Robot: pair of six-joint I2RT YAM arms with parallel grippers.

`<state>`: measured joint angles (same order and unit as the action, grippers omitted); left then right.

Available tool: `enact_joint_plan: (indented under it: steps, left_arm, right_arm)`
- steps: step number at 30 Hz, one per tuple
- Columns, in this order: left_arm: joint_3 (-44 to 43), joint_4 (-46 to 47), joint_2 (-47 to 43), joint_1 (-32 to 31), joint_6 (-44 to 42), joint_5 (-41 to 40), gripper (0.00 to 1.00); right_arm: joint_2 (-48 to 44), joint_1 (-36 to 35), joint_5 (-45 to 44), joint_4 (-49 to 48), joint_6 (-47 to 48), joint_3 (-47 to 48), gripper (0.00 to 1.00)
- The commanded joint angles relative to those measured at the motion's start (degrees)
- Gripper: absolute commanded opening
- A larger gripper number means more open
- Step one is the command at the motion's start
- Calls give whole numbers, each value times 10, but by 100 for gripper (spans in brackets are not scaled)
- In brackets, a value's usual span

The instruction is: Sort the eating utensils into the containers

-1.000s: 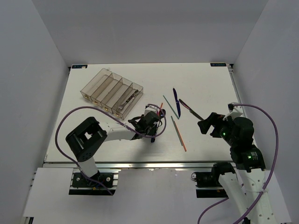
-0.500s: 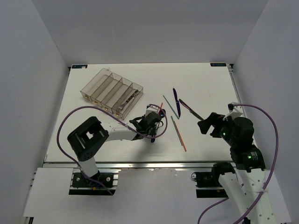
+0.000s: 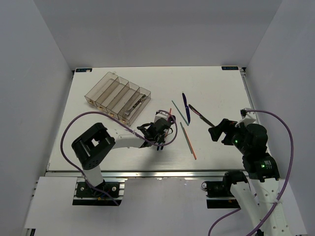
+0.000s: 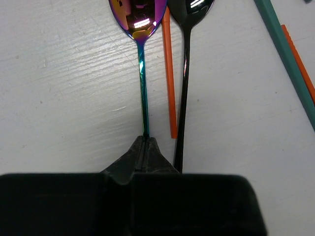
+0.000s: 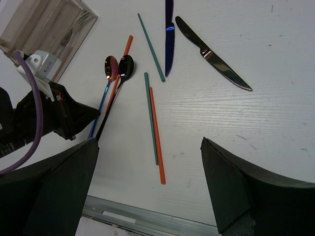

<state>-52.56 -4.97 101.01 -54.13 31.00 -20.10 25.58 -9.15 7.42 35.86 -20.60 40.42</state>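
My left gripper (image 4: pixel 144 141) is shut on the thin handle of the pink iridescent spoon (image 4: pixel 138 17), which points away along the table. A dark spoon (image 4: pixel 183 98) and an orange chopstick (image 4: pixel 169 73) lie right beside it. In the top view the left gripper (image 3: pixel 161 132) is right of the clear smoky-brown tray (image 3: pixel 106 88). My right gripper (image 5: pixel 147 141) is open and empty above a green chopstick (image 5: pixel 151 118) and an orange chopstick (image 5: pixel 157 137). A blue knife (image 5: pixel 169 39), a dark knife (image 5: pixel 211 54) and another green chopstick (image 5: pixel 150 46) lie farther off.
The tray's rightmost compartments hold forks (image 3: pixel 135 104). The metal rail of the table's near edge (image 5: pixel 147 216) runs just below the right gripper. The left arm's purple cable (image 3: pixel 78 120) loops over the table's left part.
The left gripper has shifted slightly toward the near edge, and has closed on the spoon handle. The right arm has not moved.
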Motion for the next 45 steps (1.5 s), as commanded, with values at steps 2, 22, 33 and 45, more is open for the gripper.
enact_joint_plan:
  steps: [2,22,33,45]
  left_arm:
    - [21,-78,42,-6,-9,37,0]
    - [-7,-103,-77,-6,-34,-50,0]
    - [9,-94,-67,8,-46,-43,0]
    - [29,-64,-33,10,-45,-32,0]
  right_arm:
    - [-7,-4,-7,-22,-1,-1,89]
    - [-6,-4,-8,-21,-1,-1,89]
    - [-5,-4,-7,-22,-1,-1,89]
    - [-4,-9,-9,-20,0,0,89]
